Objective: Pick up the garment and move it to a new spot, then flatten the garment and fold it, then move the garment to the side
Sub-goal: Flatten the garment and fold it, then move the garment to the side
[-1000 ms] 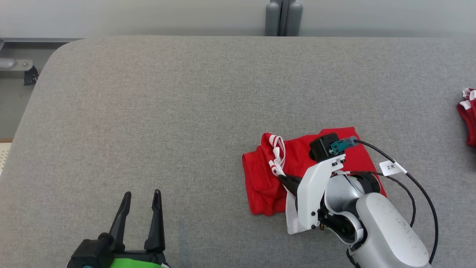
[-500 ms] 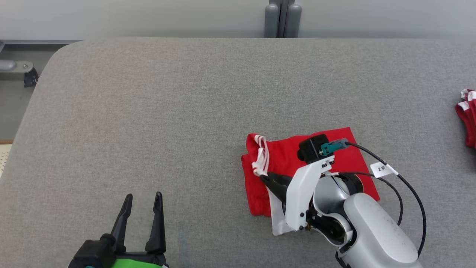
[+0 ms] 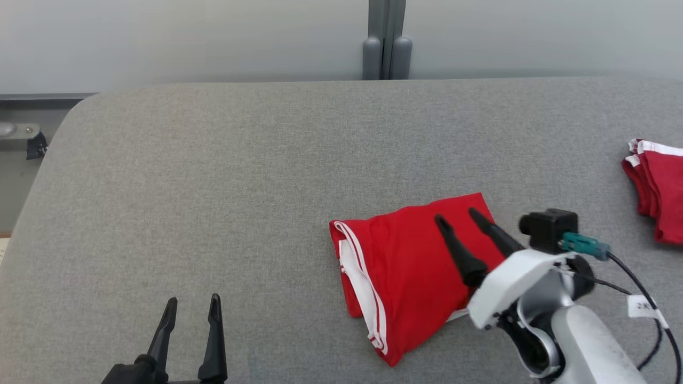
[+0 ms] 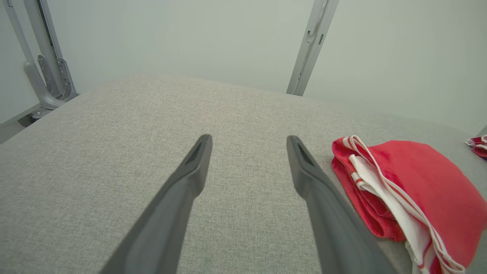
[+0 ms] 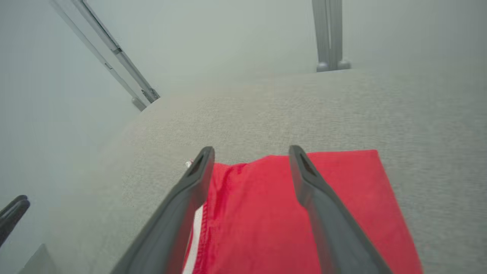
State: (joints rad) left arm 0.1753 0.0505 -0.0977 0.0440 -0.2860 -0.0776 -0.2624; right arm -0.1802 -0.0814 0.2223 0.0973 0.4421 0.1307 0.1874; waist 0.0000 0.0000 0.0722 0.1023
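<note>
Your right gripper (image 3: 455, 214) wide open, holding nothing, over the folded red garment (image 3: 411, 266), garment lying right of the middle of the table (image 3: 213, 186), your left gripper (image 3: 193, 298) open too, lots of bare table between them, red clothes (image 3: 659, 186) at the right edge.

We see the garment (image 3: 411, 266) as a bright red piece with white trim, folded into a compact, roughly rectangular bundle. It lies flat on the grey fabric surface (image 3: 213, 186), right of the middle and toward the near edge in the head view, turned askew so that one corner points at that edge. Its top layer is smooth red cloth. Along its left side the layers stack up, showing a white band with thin red stripes. In the left wrist view that striped edge looks slightly rumpled; in the right wrist view the far red edge runs straight.
</note>
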